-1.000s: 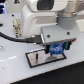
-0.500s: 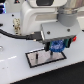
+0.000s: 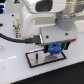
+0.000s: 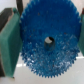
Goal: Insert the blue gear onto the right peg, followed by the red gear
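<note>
Little has shifted since a second ago: arm and gear sit in nearly the same spot over the plate in the exterior view, maybe a touch lower, too small to be sure.

Gripper (image 4: 48, 41) is pinching the blue gear (image 4: 49, 42) across its rim; wrist view shows a green finger pad (image 4: 9, 42) against the teeth on one side and a sliver of the other pad at the opposite edge. Gear looks flat in the grip, disc face-on to the wrist camera, centre hole open and unobstructed. No long axis to worry about: it's round, so only hole-to-peg alignment matters.

Exterior view: gripper (image 3: 55, 48) carries the blue gear (image 3: 55, 49) just above the white, black-framed plate (image 3: 35, 59), over the end at the exterior view's right. The right peg isn't resolvable; it's hidden under the gear or too small to pick out. Can't tell whether the hole is over it or whether the gear touches the plate.

Gear itself: bright blue, wide, fine teeth all round, mottled surface, small dark bore.

My read: blue gear insertion is in progress, straight descent next. Red gear partly in view in the exterior picture, just beyond the gripper's right end.
</note>
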You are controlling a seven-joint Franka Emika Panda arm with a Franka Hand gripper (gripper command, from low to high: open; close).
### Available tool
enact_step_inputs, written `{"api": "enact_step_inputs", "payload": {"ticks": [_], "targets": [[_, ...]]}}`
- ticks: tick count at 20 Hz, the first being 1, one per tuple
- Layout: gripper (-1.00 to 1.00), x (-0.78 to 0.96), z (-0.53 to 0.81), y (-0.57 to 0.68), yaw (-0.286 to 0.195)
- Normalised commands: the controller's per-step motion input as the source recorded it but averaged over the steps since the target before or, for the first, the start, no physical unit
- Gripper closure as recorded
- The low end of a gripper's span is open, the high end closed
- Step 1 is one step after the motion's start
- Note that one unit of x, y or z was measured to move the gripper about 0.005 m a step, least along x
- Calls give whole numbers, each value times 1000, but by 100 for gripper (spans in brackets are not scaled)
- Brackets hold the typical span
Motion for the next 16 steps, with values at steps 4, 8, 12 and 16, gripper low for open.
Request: {"api": "enact_step_inputs", "payload": {"ticks": [4,8,12,16], "targets": [[100,53,50,-152,0],[100,190,399,-59,0],[100,161,121,-65,0],[100,124,36,2,0]]}}
